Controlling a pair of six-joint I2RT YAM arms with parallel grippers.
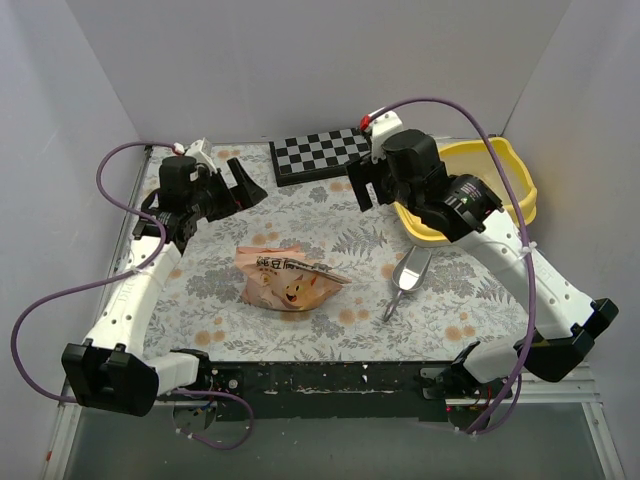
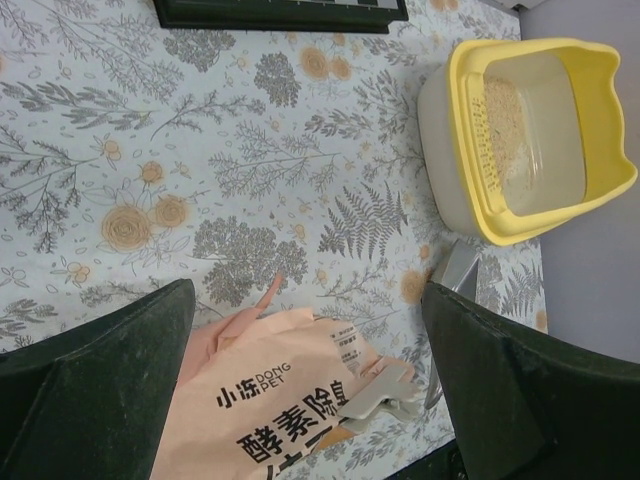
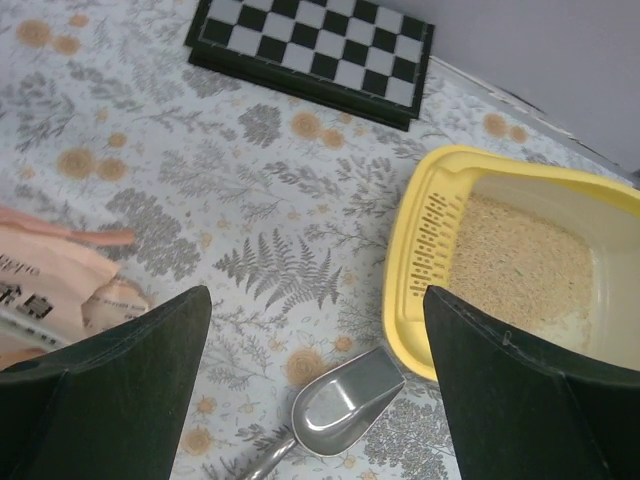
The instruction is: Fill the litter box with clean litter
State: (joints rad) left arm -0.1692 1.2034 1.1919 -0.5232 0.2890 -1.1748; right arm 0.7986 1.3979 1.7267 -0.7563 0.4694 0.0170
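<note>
The yellow litter box (image 1: 515,160) stands at the back right, partly behind my right arm. The right wrist view shows its slotted ledge (image 3: 425,245) and pale beige litter (image 3: 520,265) covering part of its floor. The left wrist view also shows the box (image 2: 470,200) with litter (image 2: 500,110) inside. My right gripper (image 1: 362,188) is open and empty, held above the table left of the box, over the scoop (image 3: 345,405). My left gripper (image 1: 238,186) is open and empty at the back left, above the peach-orange bag (image 2: 265,400).
The bag (image 1: 290,278) lies in the middle of the table, its mouth open. The silver scoop (image 1: 408,275) lies empty to the right of it. A checkerboard (image 1: 322,153) sits at the back edge. White walls enclose the table.
</note>
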